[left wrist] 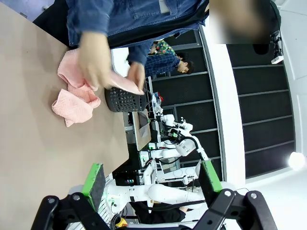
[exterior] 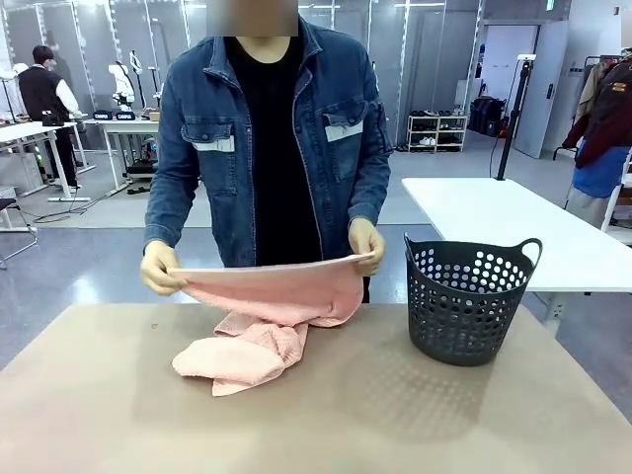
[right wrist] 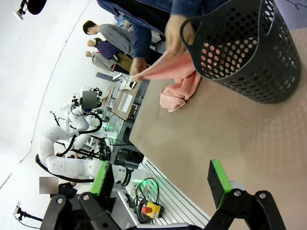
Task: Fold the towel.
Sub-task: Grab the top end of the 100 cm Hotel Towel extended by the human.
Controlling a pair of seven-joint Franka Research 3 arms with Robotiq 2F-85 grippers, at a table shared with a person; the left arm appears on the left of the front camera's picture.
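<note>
Pink terry towel (exterior: 286, 291) hangs limp, probably light; I'd pinch its top corners. My left pincer (left wrist: 151, 168) and right pincer (right wrist: 160, 166) gape wide, empty.

A dark grey perforated round plastic basket (exterior: 464, 316) with two loop handles stands upright near the far edge of the tan table (exterior: 415, 415), toward its right side. Behind it, apart from the tan table, stands a white rectangular table (exterior: 494, 212)
</note>
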